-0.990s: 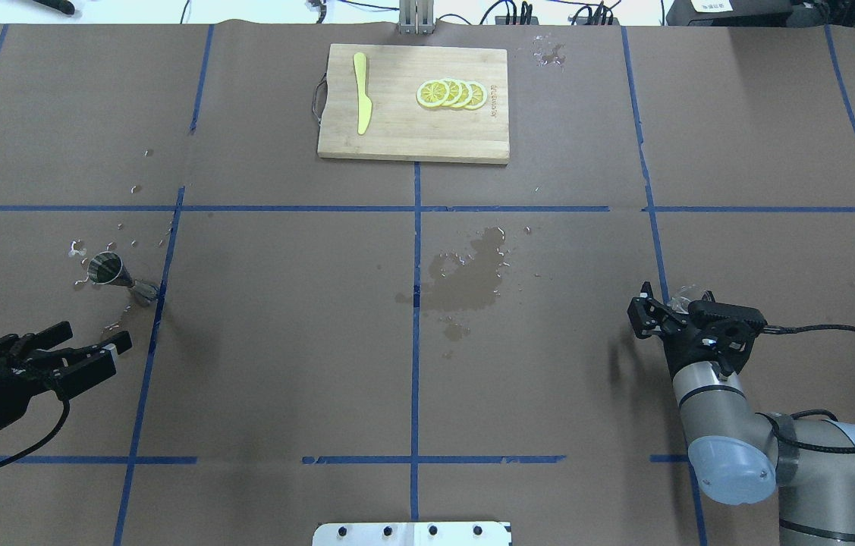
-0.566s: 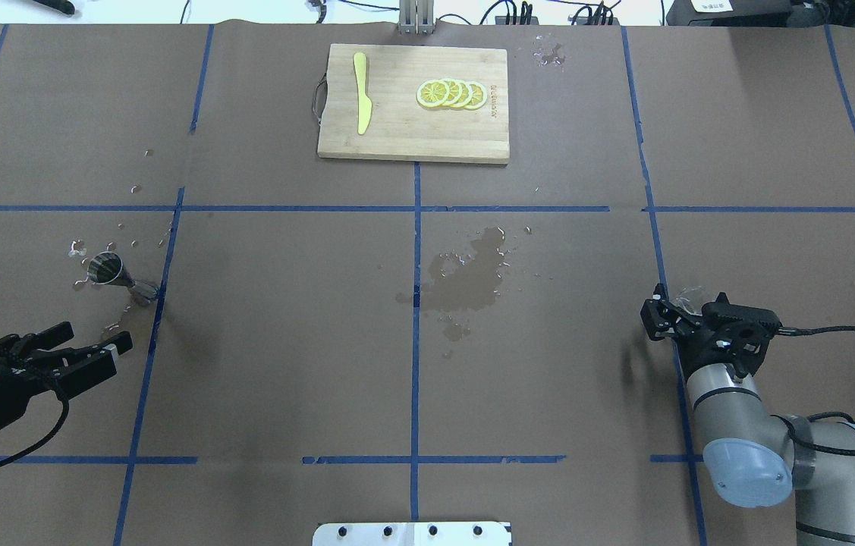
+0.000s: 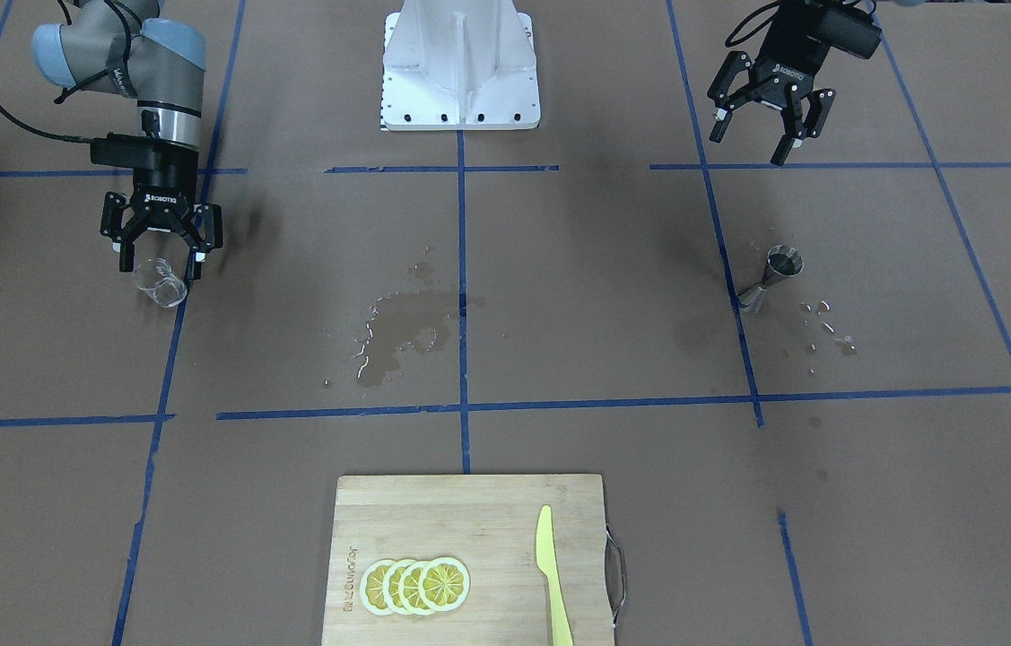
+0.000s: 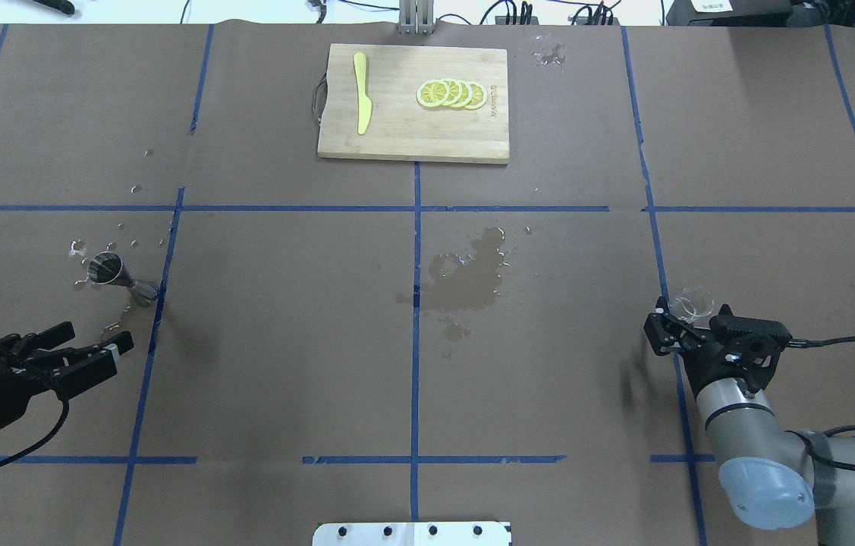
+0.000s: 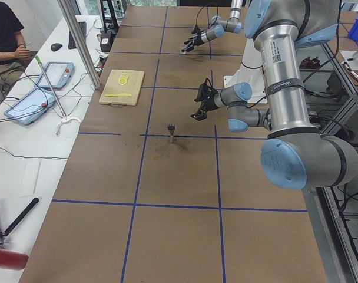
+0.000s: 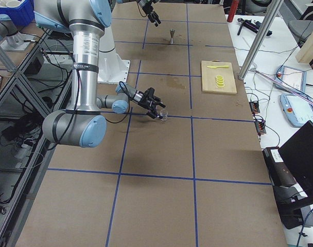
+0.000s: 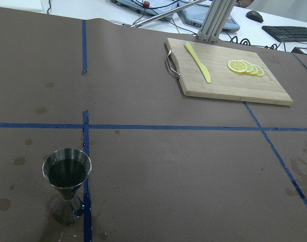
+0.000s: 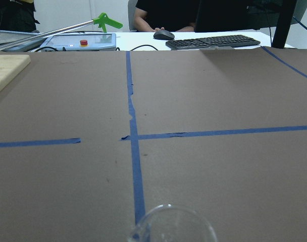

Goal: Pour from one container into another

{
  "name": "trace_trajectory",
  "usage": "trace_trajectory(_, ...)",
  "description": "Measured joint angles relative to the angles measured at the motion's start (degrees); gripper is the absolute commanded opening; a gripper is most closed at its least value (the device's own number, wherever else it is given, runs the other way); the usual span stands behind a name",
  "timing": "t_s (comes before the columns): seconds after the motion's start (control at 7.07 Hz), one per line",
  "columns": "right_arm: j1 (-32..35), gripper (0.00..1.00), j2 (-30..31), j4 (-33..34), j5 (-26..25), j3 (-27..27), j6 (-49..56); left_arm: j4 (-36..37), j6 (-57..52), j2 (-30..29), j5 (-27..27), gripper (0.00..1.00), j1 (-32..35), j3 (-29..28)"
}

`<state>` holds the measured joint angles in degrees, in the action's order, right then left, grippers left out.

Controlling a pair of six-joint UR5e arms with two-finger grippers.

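The clear glass cup [image 4: 689,302] stands upright on the brown paper at the right side, also seen as cup [image 3: 161,283] and as a rim at the bottom of the right wrist view [image 8: 171,225]. My right gripper [image 4: 683,327] [image 3: 161,260] is open just behind it, nearer the robot, with nothing in it. The steel jigger [image 4: 113,271] [image 3: 775,277] [image 7: 66,176] stands upright at the left on a blue tape line, with dark liquid in its upper cone. My left gripper [image 4: 93,347] [image 3: 761,135] hovers open and empty, apart from the jigger on the robot's side.
A wooden cutting board [image 4: 397,140] with lemon slices [image 4: 451,93] and a yellow knife [image 4: 361,92] lies at the far middle. A wet spill [image 4: 473,277] darkens the paper at the centre. Droplets [image 4: 78,247] lie around the jigger.
My right gripper has drawn back toward the robot and slightly right, leaving the glass cup standing in front of its fingers. The left arm and the jigger have not moved.
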<state>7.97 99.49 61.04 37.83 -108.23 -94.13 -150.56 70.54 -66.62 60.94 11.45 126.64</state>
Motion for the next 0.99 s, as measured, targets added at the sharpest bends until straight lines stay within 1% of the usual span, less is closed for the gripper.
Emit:
trace_trajectory(0.28,-3.04,1.0,5.09,0.03,1.06,-5.14,-0.06,0.06,-0.03,-0.13,1.51,1.0,0.65,0.23)
trace_trajectory(0.42,-4.09,1.0,6.69,0.04,2.59,-8.06,-0.08,0.06,-0.04,-0.15,2.13,1.0,0.95,0.6)
trace_trajectory(0.57,-4.82,1.0,9.18,0.2,5.12,-12.02,-0.05,0.35,-0.05,-0.17,3.98,1.0,1.9,1.59)
trace_trajectory(0.71,-5.06,1.0,12.55,0.6,8.42,-16.69,0.19,1.55,-0.05,-0.27,7.56,1.0,4.08,3.07)
trace_trajectory(0.85,-4.95,1.0,15.56,1.51,11.21,-20.76,0.73,3.39,-0.44,-0.75,12.58,1.0,7.53,4.45)
trace_trajectory(0.99,-4.3,1.0,17.26,4.34,13.81,-24.73,1.64,4.72,-1.85,-1.4,16.9,1.0,10.99,5.33)
